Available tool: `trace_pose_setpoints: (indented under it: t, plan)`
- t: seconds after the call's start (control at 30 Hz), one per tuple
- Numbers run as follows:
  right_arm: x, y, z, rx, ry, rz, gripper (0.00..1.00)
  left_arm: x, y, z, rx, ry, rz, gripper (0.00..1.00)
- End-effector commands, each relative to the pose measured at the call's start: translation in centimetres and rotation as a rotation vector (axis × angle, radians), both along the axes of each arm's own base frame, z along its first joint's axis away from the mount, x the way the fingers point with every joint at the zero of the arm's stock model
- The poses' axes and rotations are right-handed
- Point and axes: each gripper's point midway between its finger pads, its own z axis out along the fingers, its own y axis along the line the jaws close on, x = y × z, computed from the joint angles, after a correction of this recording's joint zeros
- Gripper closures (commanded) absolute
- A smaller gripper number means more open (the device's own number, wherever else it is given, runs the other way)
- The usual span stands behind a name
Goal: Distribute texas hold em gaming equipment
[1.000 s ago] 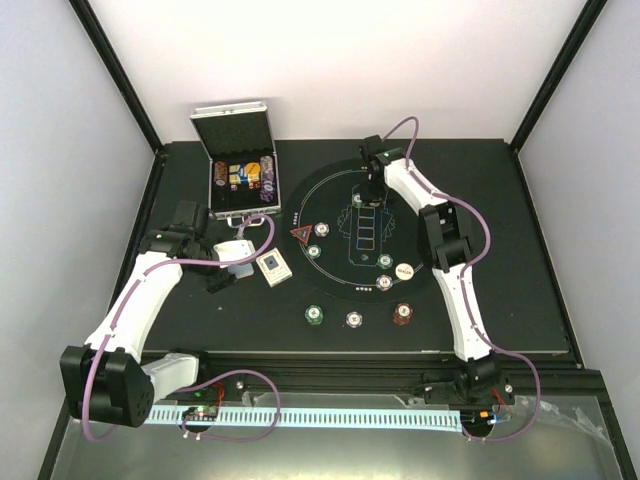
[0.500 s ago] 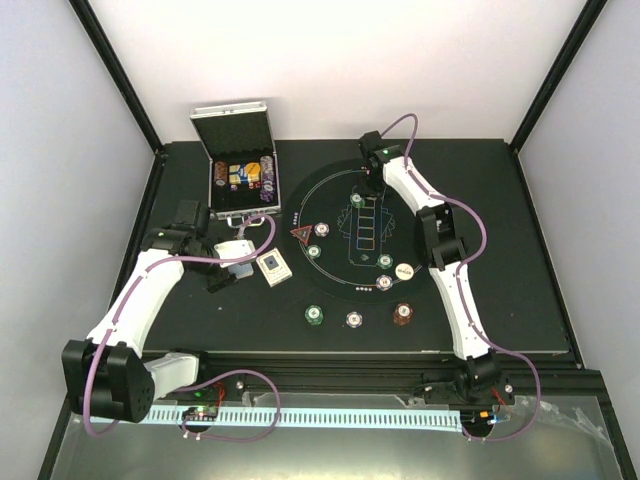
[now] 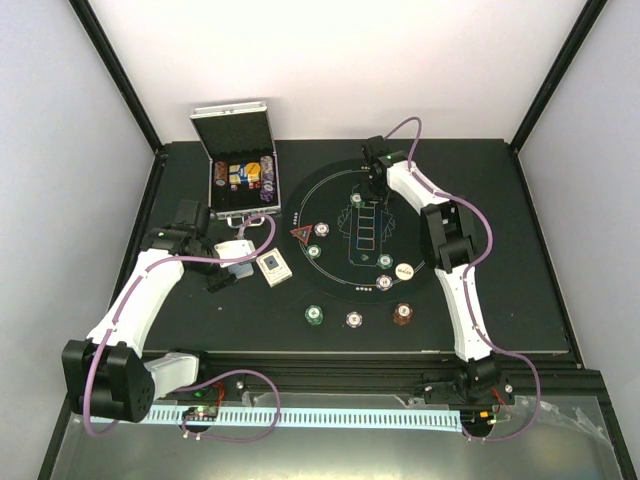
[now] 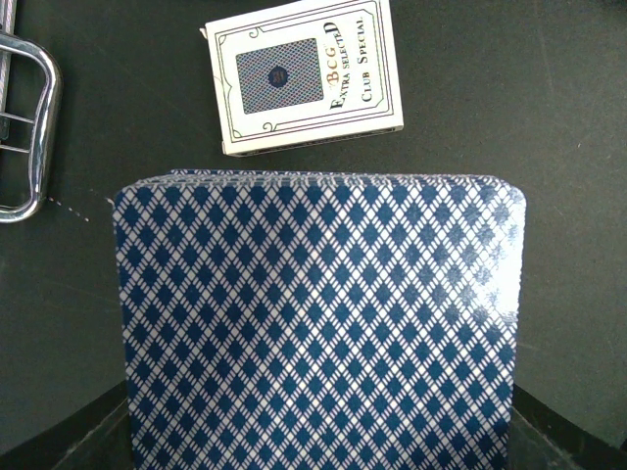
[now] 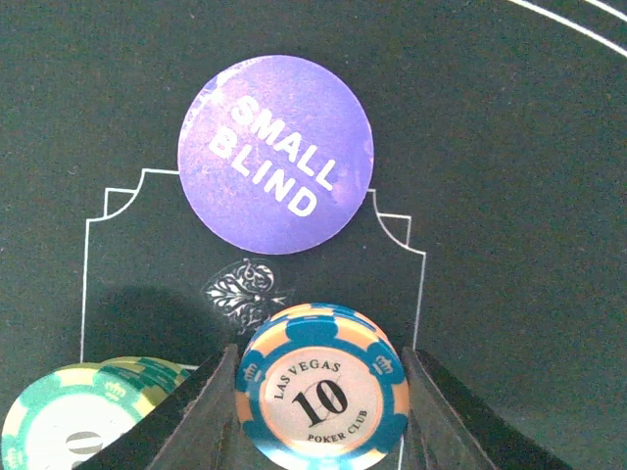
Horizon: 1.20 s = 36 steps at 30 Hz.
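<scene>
I log the left gripper (image 3: pixel 230 265) clenched on the card deck (image 4: pixel 318 323), just left of the card box (image 4: pixel 304 73) on the table (image 3: pixel 500 200). The right gripper (image 3: pixel 372 186), over the far part of the mat (image 3: pixel 330 205), grasps a blue 10 chip (image 5: pixel 321 390) just beside the small blind button (image 5: pixel 275 154).

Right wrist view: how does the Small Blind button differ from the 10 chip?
The Small Blind button is plain purple with white lettering; the 10 chip has a blue-and-peach striped rim and a printed centre. The button lies free on the mat; the chip sits between the jaws of the right gripper. The button looks wider. Both are round and face up.
</scene>
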Motion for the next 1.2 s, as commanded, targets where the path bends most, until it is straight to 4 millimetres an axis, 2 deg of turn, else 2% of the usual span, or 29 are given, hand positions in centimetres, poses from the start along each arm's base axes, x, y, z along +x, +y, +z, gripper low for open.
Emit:
trace_pose_setpoints:
  t: [0.0,0.07,0.17,0.3,0.33,0.4,0.5,0.63,0.8,0.93,1.03,1.17]
  plan:
    - [-1.4,-0.4,-0.9,-0.007,0.075,0.007,0.55,0.9,-0.1,1.9,-0.005,-0.066,-0.008,0.98]
    - [-1.3,-0.4,-0.6,-0.011,0.074,0.008,0.44,0.9,-0.1,1.9,-0.007,-0.064,-0.008,0.98]
    - [-0.9,-0.6,1.2,-0.027,0.051,0.004,0.38,1.0,-0.1,1.9,-0.008,-0.064,-0.008,0.98]
    - [-0.5,-1.1,5.9,-0.033,-0.026,-0.002,0.35,0.8,-0.2,2.1,-0.01,-0.072,-0.012,0.98]
    - [-0.8,-1.3,7.6,-0.028,-0.047,-0.007,0.34,0.8,-0.1,2.1,-0.009,-0.075,-0.011,0.99]
    - [-2.2,-1.7,9.5,-0.015,-0.059,-0.014,0.34,0.7,-0.1,1.9,-0.005,-0.073,-0.009,0.99]
    - [-5.6,-2.1,11.1,0.009,-0.08,-0.02,0.34,0.8,0.0,1.7,0.0,-0.07,-0.004,0.98]
    - [-12.7,-1.5,11.0,0.002,-0.066,0.015,0.3,0.9,-0.2,1.9,-0.014,-0.078,-0.006,0.99]
    - [-23.1,-1.6,8.3,0.003,0.0,0.031,0.24,1.0,-0.4,1.8,-0.023,-0.079,-0.01,0.99]
    - [-30.1,-1.6,5.5,0.042,0.074,0.042,0.21,0.8,-0.4,1.6,-0.024,-0.077,-0.011,0.98]
    - [-32.9,-1.8,4.6,0.052,0.098,0.035,0.2,0.8,-0.4,1.5,-0.024,-0.08,-0.015,0.98]
    - [-34.6,-2.5,3.7,0.035,0.121,0.036,0.2,0.7,-0.4,1.6,-0.023,-0.082,-0.013,0.98]
